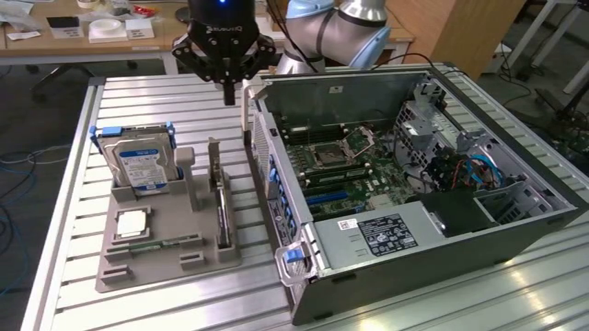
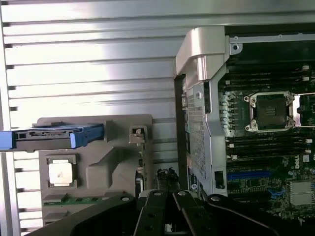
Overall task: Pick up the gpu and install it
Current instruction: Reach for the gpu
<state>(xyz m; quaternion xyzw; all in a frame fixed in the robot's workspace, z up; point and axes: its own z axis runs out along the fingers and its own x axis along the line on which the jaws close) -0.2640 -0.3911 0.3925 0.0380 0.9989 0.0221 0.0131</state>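
Robotics lab, slatted metal workbench (image 1: 156,103), opened computer case (image 1: 414,265), cluttered desk (image 1: 101,47)

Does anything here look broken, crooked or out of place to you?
Nothing stands out. The computer case lies open on its side, as for assembly. The hard drive and the gpu stand upright in the gray holder. The gripper hangs shut above the table, holding nothing.

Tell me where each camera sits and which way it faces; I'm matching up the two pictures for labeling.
Exterior view: off the arm, raised, looking down across the slatted table at the gray holder, hard drive, graphics card and open computer case; the arm and gripper show.
Wrist view: on the wrist, looking down past the gripper's links at holder and case.
Both share: holder, hard drive, case, processor socket.
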